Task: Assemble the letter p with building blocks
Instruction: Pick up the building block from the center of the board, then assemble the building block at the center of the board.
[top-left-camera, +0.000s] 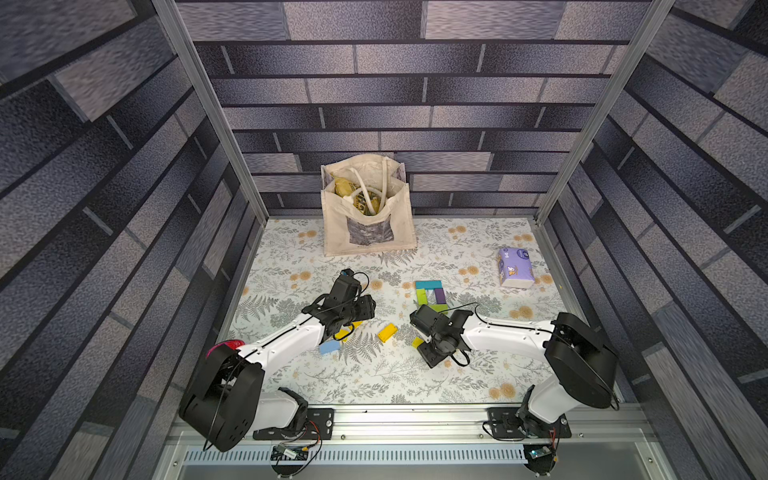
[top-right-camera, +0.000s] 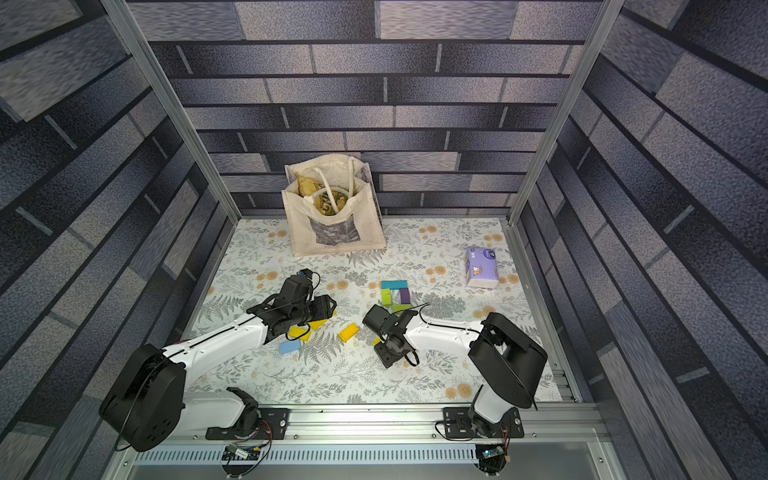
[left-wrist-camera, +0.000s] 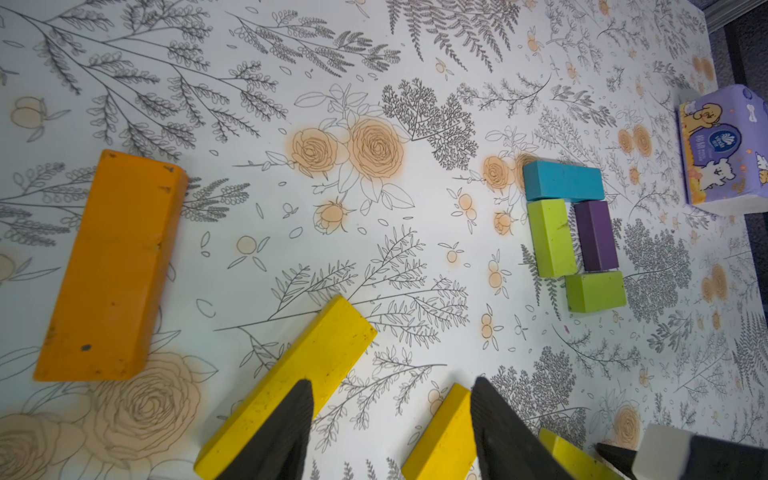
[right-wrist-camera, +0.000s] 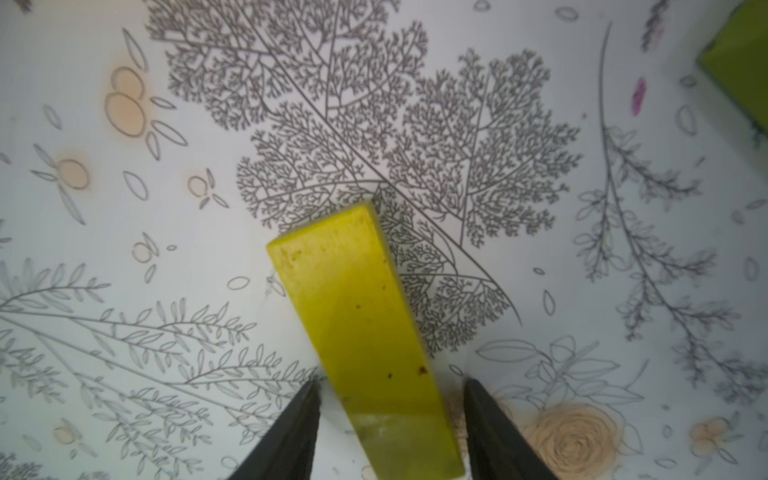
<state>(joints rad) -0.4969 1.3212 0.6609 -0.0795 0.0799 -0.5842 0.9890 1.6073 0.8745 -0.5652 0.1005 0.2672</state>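
Note:
In both top views a teal block (top-left-camera: 430, 285), a lime green block (top-left-camera: 421, 296), a purple block (top-left-camera: 440, 296) and a second lime block (left-wrist-camera: 596, 291) lie joined in a small loop. My right gripper (right-wrist-camera: 390, 386) is low over the table, open, its jaws straddling a yellow-green block (right-wrist-camera: 365, 332) with a gap on each side. That block peeks from under the right wrist (top-left-camera: 417, 342). My left gripper (left-wrist-camera: 390, 395) is open above two yellow blocks (left-wrist-camera: 291, 386) (left-wrist-camera: 444, 436), holding nothing. An orange block (left-wrist-camera: 112, 266) lies apart. A light blue block (top-left-camera: 328, 347) lies beside the left arm.
A cream tote bag (top-left-camera: 368, 208) stands at the back of the floral table (top-left-camera: 374, 374). A purple tissue pack (top-left-camera: 515, 268) lies at the right, near the metal frame edge (top-left-camera: 548, 266). Both arms reach in from the front rail.

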